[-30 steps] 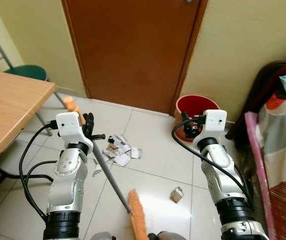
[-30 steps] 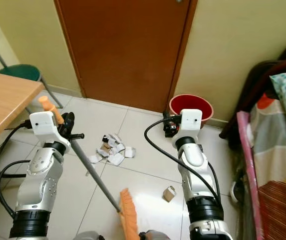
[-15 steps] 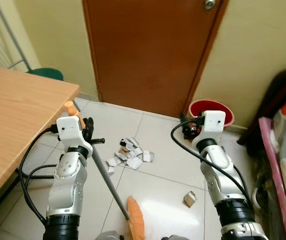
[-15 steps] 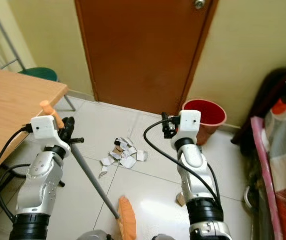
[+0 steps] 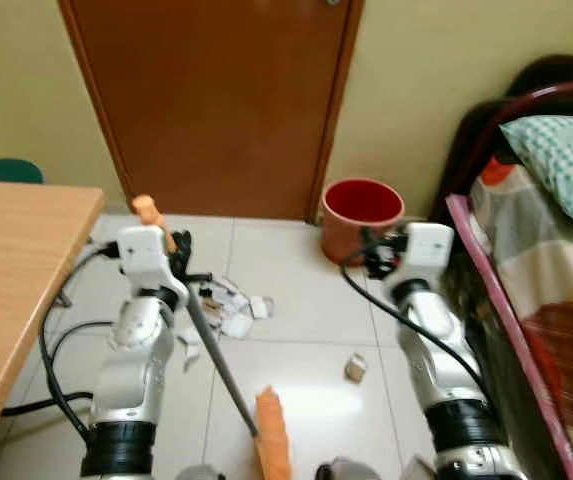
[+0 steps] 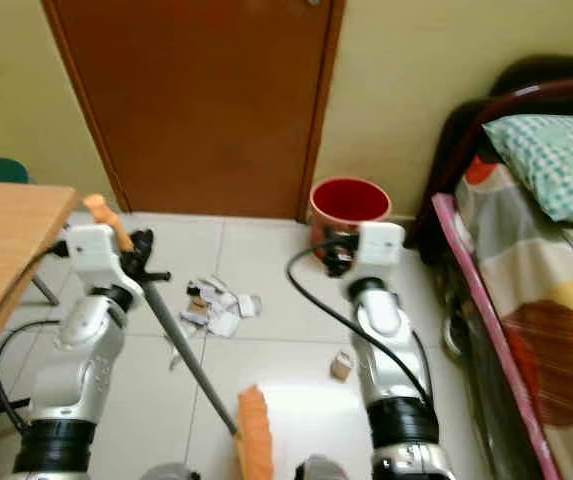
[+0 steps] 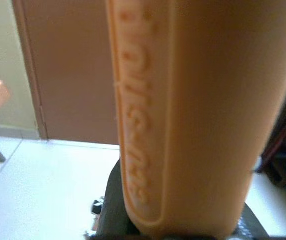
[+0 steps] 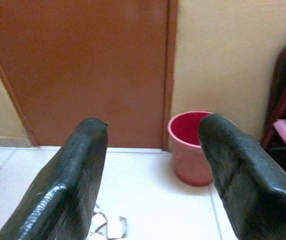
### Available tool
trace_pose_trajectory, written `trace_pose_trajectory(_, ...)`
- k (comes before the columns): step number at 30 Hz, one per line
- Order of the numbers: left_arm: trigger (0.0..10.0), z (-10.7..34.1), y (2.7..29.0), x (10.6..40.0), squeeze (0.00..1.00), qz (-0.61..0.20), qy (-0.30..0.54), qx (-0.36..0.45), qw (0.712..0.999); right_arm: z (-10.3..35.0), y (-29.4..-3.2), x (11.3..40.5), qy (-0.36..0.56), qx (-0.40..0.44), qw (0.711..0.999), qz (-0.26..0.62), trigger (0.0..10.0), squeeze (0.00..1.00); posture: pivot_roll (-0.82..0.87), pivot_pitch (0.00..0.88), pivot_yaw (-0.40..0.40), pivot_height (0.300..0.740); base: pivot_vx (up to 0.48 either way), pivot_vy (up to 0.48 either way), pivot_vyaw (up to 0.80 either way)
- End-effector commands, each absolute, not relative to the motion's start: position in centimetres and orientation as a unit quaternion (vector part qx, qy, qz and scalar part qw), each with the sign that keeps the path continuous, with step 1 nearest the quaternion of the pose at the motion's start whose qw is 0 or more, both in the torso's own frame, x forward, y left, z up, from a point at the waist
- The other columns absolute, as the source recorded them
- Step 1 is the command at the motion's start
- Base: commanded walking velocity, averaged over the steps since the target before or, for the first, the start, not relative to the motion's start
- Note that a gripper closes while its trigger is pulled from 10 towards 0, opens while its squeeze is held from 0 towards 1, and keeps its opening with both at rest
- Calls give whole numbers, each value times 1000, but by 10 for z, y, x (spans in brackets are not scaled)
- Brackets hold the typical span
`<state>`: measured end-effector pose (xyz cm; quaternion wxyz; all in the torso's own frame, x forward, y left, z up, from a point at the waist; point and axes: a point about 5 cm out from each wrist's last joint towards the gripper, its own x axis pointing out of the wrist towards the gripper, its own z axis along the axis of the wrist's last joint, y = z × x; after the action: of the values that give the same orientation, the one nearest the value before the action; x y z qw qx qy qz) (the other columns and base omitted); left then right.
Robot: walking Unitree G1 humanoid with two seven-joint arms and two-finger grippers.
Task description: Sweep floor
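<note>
A broom with a grey handle (image 5: 216, 350), an orange grip (image 5: 147, 212) and an orange brush head (image 5: 272, 446) slants across the white tiles. My left gripper (image 5: 186, 266) is shut on the handle just below the grip, which looms close in the left wrist view (image 7: 182, 115). A pile of torn paper scraps (image 5: 229, 303) lies on the floor just beyond the handle. A small brown scrap (image 5: 356, 368) lies apart, near my right arm. My right gripper (image 8: 152, 130) is open and holds nothing, raised in front of the red bucket (image 8: 192, 147).
A brown door (image 5: 206, 100) is straight ahead, with the red bucket (image 5: 363, 213) beside its frame. A wooden table (image 5: 11, 290) stands on the left, with a green chair (image 5: 1, 170) behind it. A bed (image 5: 546, 320) with a patterned blanket and pillow runs along the right.
The view has swung right: the table has slid left and the bed shows more. My left gripper still holds the broom and my right stays open.
</note>
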<state>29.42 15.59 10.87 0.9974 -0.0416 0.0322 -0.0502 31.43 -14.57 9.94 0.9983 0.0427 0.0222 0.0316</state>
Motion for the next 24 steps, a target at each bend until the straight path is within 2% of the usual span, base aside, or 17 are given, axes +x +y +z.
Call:
trace_pose_trajectory(1,10000,112,148,294,0,-72,22,-28,997,103,-157,315,18,36,999,10,10000,0,-14,0,-25,740,0,0,0)
trace_pose_trajectory(5,10000,108,155,289,0,-103,17,50,993,92,-170,310,36,28,999,-16,10000,0,15,0,-24,740,0,0,0)
trace_pose_trajectory(7,10000,108,155,289,0,-103,17,50,993,92,-170,310,36,28,999,-16,10000,0,15,0,-24,740,0,0,0)
trace_pose_trajectory(10,10000,137,176,304,0,-71,-73,118,988,86,-174,308,45,29,998,-35,10000,0,21,0,-21,740,0,0,0)
trace_pose_trajectory(12,10000,155,173,304,0,-60,-126,150,979,85,-169,307,44,32,998,-36,10000,0,25,0,-24,740,0,0,0)
trace_pose_trajectory(18,10000,160,164,295,0,-80,-152,178,969,84,-167,306,43,31,998,-34,10000,0,31,0,-28,740,0,0,0)
trace_pose_trajectory(24,10000,141,165,286,0,-62,-107,116,985,93,-174,309,28,11,998,-53,10000,0,28,0,-10,740,0,0,0)
